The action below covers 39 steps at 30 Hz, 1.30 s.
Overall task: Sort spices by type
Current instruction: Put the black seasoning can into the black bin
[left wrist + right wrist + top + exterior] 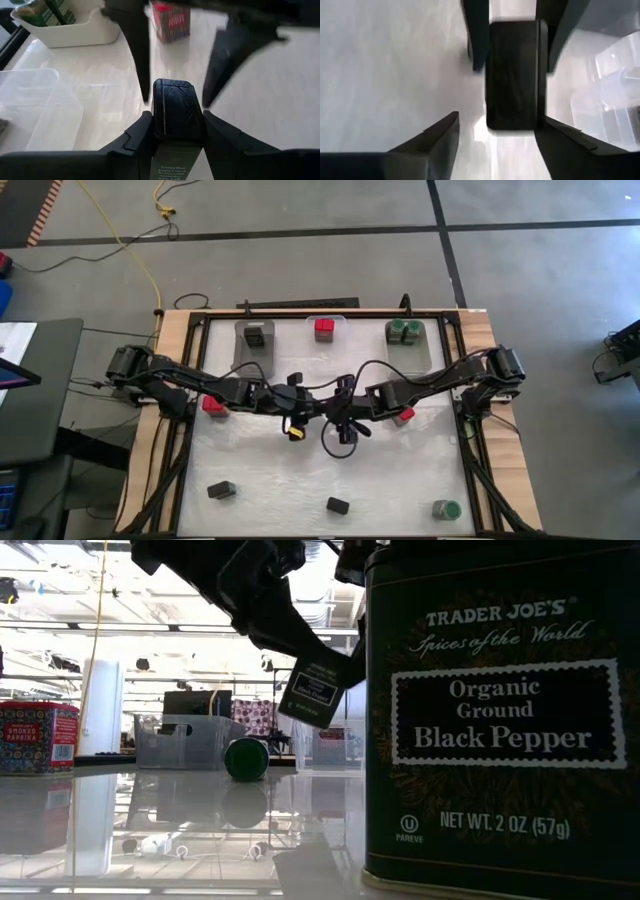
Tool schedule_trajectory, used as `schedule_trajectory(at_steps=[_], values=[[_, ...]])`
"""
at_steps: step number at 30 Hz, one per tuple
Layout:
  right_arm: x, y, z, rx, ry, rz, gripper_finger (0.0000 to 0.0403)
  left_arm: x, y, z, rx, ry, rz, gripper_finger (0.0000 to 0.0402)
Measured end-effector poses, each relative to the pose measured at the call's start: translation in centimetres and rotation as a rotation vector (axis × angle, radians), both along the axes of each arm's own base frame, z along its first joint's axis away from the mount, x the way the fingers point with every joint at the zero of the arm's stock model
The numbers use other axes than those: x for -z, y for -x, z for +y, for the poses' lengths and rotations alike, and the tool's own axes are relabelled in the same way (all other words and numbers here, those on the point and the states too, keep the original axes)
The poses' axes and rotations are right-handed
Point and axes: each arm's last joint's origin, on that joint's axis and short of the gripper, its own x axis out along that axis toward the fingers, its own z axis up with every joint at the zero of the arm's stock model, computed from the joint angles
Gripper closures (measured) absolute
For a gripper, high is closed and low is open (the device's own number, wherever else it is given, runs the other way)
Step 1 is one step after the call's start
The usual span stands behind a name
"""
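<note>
My left gripper [177, 131] is shut on a black rectangular spice box [177, 107] above the table's middle [322, 406]. My right gripper [497, 120] faces it, open, with its fingers on either side of the box's free end [512, 75]; I cannot tell whether they touch it. In the low view the box [320, 690] hangs tilted in the air. On the table stand two red boxes [213, 405] [403, 416], two black boxes [221, 491] [337, 505] and a green-lidded jar [446, 508]. My left gripper pinches the black box between its two fingers [137, 135], on the two long side faces [157, 120]. The fingers come slanting down from the table's left and lie along the box, whose far end sticks out past them. The box is lifted clear of the table and tilted.
Three translucent bins stand along the far edge: one with black boxes [255, 335], one with a red box [324, 330], one with green jars [405, 332]. A black pepper tin [500, 720] fills the low view's right side. Raised rails [465, 430] frame the table.
</note>
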Motion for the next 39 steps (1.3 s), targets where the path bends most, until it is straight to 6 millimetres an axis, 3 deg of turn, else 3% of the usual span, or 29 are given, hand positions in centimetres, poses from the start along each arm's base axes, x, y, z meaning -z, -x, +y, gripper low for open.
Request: schedule_trajectory(at_steps=[5,12,24,28,32,39], values=[[-0.7,1.5,-0.8,0.075,-0.017,0.079,0.0105,-0.7,0.9,0.3,-0.011,-0.062,0.033,0.0266],[-1.4,3.1,-1.2,0.204,-0.085,0.129,0.0104,-3.1,4.4,1.6,-0.091,-0.140,0.056,0.0266],[1.1,3.6,-1.3,0.218,-0.072,0.185,0.0104,-4.5,16.6,6.9,-0.241,-0.208,-0.170,0.0266],[1.1,3.3,-1.4,0.214,-0.072,0.168,0.0103,-4.2,19.5,8.3,-0.260,-0.231,-0.237,0.0266],[0.9,2.9,-1.6,0.189,-0.063,0.132,0.0103,-3.3,20.8,9.9,-0.296,-0.225,-0.225,0.0267],[0.8,2.6,-2.1,0.177,-0.053,0.110,0.0103,-1.4,21.2,13.2,-0.304,-0.124,-0.168,0.0269]])
